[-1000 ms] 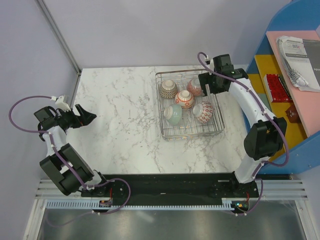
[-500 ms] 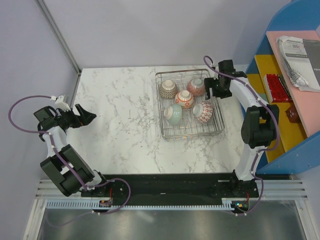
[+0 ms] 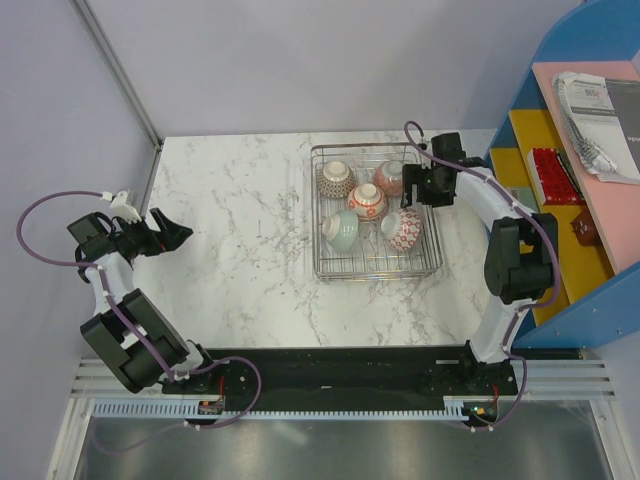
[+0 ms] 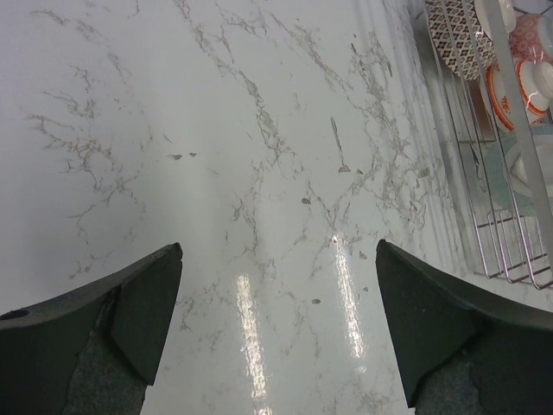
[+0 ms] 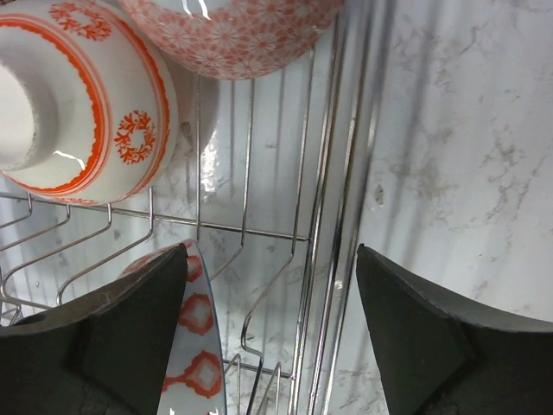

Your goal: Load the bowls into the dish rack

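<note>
The dish rack [image 3: 430, 262] stands at the back right of the marble table and holds several bowls: a dark-patterned one [image 3: 337, 178], a pink one [image 3: 390, 177], an orange-banded one [image 3: 367, 201], a pale green one [image 3: 341, 230] and a red-diamond one [image 3: 403, 228]. My right gripper [image 3: 425, 186] is open and empty, with its jaws on either side of the rack's right rim [image 5: 346, 216]. In the right wrist view it [image 5: 272, 251] has the red-diamond bowl [image 5: 194, 346] by its left finger, with the orange-banded bowl [image 5: 86, 104] and pink bowl [image 5: 233, 35] beyond. My left gripper [image 3: 176, 232] is open and empty at the table's left edge.
A blue shelf unit [image 3: 590, 60] with papers and small items stands close to the right of the rack. In the left wrist view my open gripper [image 4: 278, 249] looks over bare marble towards the rack [image 4: 510, 225]. A wall and a metal post [image 3: 120, 80] stand on the left.
My right gripper has moved from the rack's back right corner down along its right rim. The rack and its bowls have shifted slightly left. The left arm has not moved.
</note>
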You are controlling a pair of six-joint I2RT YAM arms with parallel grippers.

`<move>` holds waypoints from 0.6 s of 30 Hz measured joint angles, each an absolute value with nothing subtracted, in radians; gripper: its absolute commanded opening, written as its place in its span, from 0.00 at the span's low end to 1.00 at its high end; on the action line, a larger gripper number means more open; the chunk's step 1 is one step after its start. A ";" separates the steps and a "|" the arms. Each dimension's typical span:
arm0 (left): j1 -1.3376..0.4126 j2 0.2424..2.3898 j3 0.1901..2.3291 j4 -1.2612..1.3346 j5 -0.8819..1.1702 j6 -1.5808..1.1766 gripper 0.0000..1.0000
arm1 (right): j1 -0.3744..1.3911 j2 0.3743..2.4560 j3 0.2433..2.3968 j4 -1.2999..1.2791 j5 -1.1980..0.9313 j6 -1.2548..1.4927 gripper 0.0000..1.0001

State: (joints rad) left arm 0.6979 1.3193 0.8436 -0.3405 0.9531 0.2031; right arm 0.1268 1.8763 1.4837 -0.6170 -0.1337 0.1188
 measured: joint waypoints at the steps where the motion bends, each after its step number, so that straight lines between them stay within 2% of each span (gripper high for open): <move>1: 0.698 1.319 0.844 -0.340 0.953 0.203 0.99 | 0.137 1.872 1.477 -0.616 -0.137 0.120 0.86; 18: 0.698 1.319 0.842 -0.340 0.953 0.203 0.99 | 0.216 1.874 1.464 -0.612 -0.123 0.136 0.87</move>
State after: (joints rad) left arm 0.6979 1.3190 0.8425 -0.3405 0.9535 0.2031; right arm 0.2157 1.8740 1.4639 -0.6117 -0.1230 0.1356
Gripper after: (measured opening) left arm 0.993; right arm 0.865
